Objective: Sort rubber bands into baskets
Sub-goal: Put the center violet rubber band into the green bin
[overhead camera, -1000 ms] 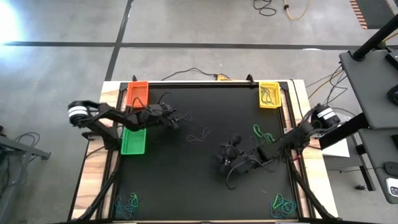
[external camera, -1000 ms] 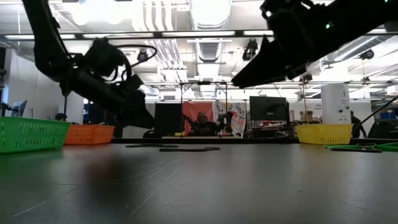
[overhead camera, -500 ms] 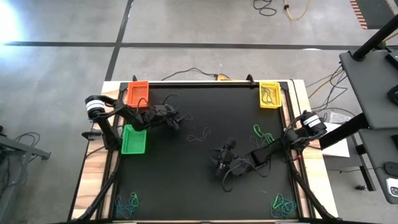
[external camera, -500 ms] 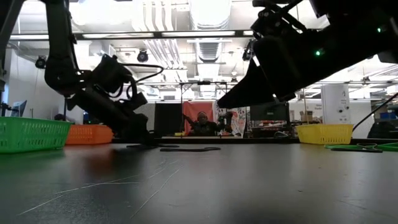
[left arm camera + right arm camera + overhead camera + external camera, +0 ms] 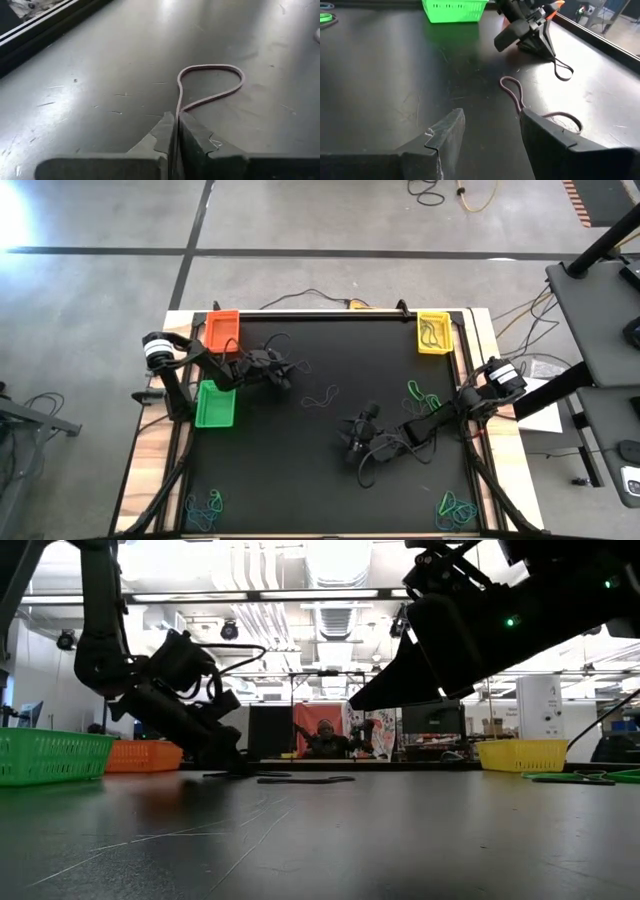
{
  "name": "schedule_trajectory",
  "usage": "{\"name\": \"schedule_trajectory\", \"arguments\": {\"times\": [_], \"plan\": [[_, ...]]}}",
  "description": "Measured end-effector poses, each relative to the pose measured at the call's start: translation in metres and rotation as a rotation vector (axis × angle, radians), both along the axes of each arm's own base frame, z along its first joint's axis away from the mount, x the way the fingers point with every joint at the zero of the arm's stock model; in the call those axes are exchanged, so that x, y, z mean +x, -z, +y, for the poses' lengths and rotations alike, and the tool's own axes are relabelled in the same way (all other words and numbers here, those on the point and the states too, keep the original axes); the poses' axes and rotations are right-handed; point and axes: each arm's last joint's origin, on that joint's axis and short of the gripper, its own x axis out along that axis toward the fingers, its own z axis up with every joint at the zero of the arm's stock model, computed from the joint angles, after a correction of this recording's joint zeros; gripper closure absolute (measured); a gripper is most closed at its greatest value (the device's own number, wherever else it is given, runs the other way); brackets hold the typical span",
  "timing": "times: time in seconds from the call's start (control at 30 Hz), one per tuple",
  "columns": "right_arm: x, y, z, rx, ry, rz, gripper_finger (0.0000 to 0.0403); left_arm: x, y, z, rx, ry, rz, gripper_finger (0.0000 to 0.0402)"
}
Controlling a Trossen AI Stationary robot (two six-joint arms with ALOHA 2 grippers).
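Note:
My left gripper (image 5: pixel 287 381) stands low over the black mat, right of the green basket (image 5: pixel 214 404), and is shut on a thin rubber band (image 5: pixel 215 82). My right gripper (image 5: pixel 356 436) hovers open at mid-table. A second rubber band (image 5: pixel 512 92) lies flat on the mat just ahead of its fingers. The orange basket (image 5: pixel 221 330) stands at the far left. The yellow basket (image 5: pixel 433 332) stands at the far right with dark bands in it. My left gripper pinches the band's narrow near end (image 5: pixel 178 107) between its two fingertips. The fingers slant down at it from the table's left. The rest of the loop (image 5: pixel 235 80) lies flat and slack on the mat beyond them.
Green bands (image 5: pixel 422 393) lie near the right edge. Teal and green heaps lie at the near left corner (image 5: pixel 205 508) and the near right corner (image 5: pixel 455 508). Black cables trail around both arms. The room behind holds desks and a person.
My left gripper has come down to the mat and shut on the end of the band, which still lies on the mat. My right gripper has sunk a little toward the mat and stayed open.

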Motion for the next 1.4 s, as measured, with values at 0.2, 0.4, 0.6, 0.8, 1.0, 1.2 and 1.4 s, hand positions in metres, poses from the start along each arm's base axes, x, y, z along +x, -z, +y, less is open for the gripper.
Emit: {"name": "schedule_trajectory", "arguments": {"times": [0.2,0.4,0.6,0.8,1.0,1.2,1.4], "plan": [[0.0,0.0,0.0,-0.001,-0.001,0.001,0.0216,-0.002,-0.005,0.001,0.0,-0.072,-0.001,0.0401],[0.0,0.0,0.0,-0.004,-0.002,0.005,0.0216,0.0,-0.029,0.004,-0.027,-0.119,0.034,0.0401],[0.0,0.0,0.0,-0.025,-0.008,0.015,0.0216,0.011,-0.085,0.001,-0.108,-0.115,0.131,0.0401],[0.0,0.001,-0.001,-0.028,-0.008,0.021,0.0216,0.006,-0.155,-0.039,-0.242,-0.097,0.192,0.0401],[-0.001,0.002,0.0,-0.026,-0.006,0.034,0.0216,-0.027,-0.212,-0.087,-0.323,-0.161,0.37,0.0401],[-0.004,0.002,0.008,-0.005,-0.024,0.024,0.0216,-0.068,-0.236,-0.118,-0.448,-0.368,0.531,0.0401],[-0.01,0.002,0.02,-0.002,-0.064,0.023,0.0216,-0.077,-0.221,-0.132,-0.539,-0.434,0.62,0.0401]]}}
